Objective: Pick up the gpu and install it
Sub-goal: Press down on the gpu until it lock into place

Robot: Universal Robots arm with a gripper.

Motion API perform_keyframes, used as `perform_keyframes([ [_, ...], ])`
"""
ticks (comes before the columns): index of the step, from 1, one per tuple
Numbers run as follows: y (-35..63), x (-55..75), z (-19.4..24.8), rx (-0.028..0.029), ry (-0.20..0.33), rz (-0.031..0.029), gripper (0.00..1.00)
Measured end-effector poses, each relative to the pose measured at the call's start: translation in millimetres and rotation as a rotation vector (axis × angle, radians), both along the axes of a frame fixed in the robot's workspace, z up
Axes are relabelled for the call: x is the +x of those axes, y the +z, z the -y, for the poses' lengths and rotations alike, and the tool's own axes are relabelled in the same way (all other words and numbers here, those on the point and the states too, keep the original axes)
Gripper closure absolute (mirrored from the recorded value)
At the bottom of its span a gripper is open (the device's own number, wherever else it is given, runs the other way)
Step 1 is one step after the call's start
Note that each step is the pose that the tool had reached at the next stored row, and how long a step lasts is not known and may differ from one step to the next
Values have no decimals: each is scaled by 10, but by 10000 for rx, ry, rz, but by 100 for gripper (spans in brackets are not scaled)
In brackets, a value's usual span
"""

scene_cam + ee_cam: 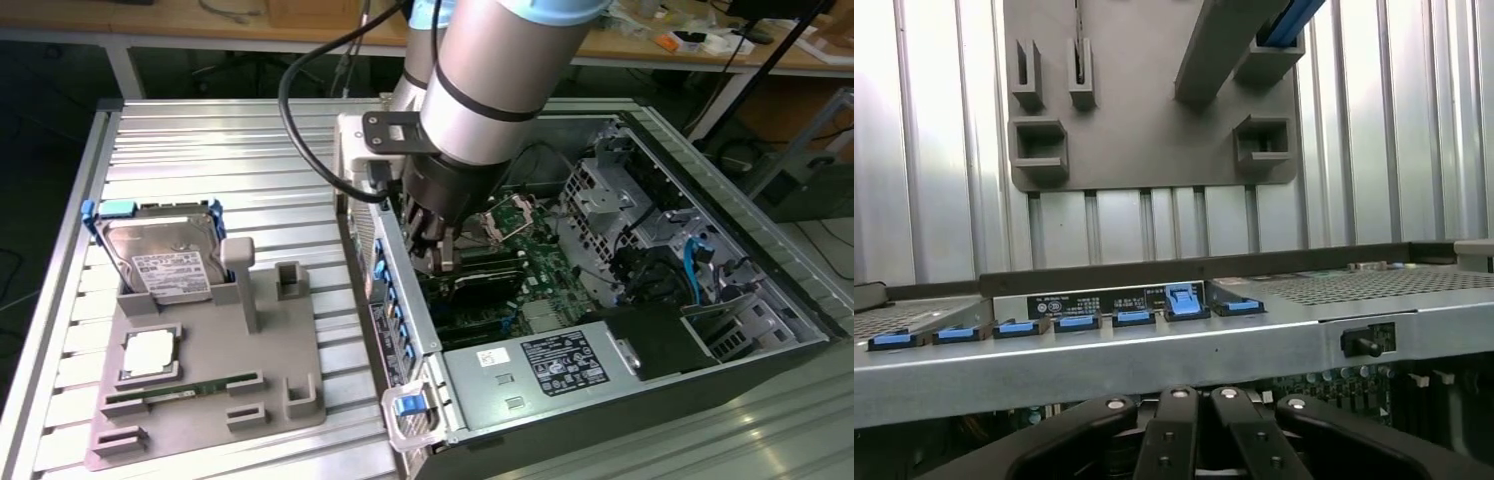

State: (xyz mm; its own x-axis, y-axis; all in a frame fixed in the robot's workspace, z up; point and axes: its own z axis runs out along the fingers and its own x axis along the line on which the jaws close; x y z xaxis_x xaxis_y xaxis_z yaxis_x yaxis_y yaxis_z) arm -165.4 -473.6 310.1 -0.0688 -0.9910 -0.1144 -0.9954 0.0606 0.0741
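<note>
The gpu point(487, 285) shows as a dark card with a black cooler lying on the green motherboard inside the open computer case point(747, 365). My gripper point(438, 262) hangs inside the case right over the card's end nearest the case's rear wall, fingers pressed together with nothing between them. I cannot tell whether the fingertips touch the card. In the wrist view the black fingers point(1176, 440) meet, and my gripper point(1199, 400) sits just inside the case's metal rear edge point(1154, 350).
A grey holder tray point(200, 410) lies at the exterior view's left with a hard drive point(167, 265), a square chip point(150, 352) and a memory stick point(187, 390). Blue slot clips point(1074, 322) line the case's rear edge. The power supply point(561, 365) and drive cages point(607, 195) crowd the case.
</note>
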Motion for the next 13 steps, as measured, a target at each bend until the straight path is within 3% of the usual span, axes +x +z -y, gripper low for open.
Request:
perform_keyframes([
  [4,-34,-1,5,93,-3,-1,89],
  [7,-61,-1,4,269,-35,6,89],
  [9,-67,-2,4,353,-75,4,89],
  [12,-76,3,-1,584,-109,7,89],
  [13,-79,21,-6,638,-113,7,89],
])
